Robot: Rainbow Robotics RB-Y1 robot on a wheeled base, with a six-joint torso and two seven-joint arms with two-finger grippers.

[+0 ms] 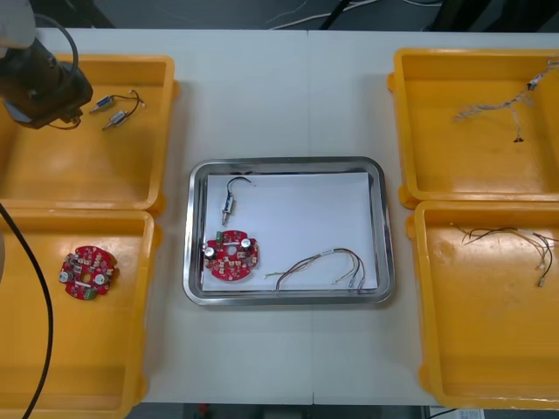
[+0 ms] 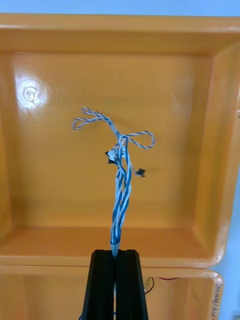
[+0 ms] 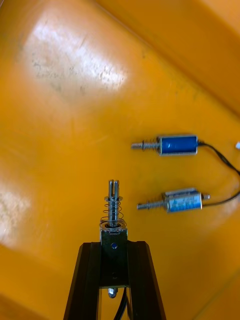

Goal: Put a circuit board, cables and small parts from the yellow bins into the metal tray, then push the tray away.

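Left gripper pinching small part, right gripper — cable

We see a pale worktop, a seam running down its middle, and dark floor beyond its far edge.

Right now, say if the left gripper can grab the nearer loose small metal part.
Probably not: the left gripper is shut on a small metal part, though the loose part lies unobstructed in the yellow bin. The right gripper holds a twisted blue and white cable.
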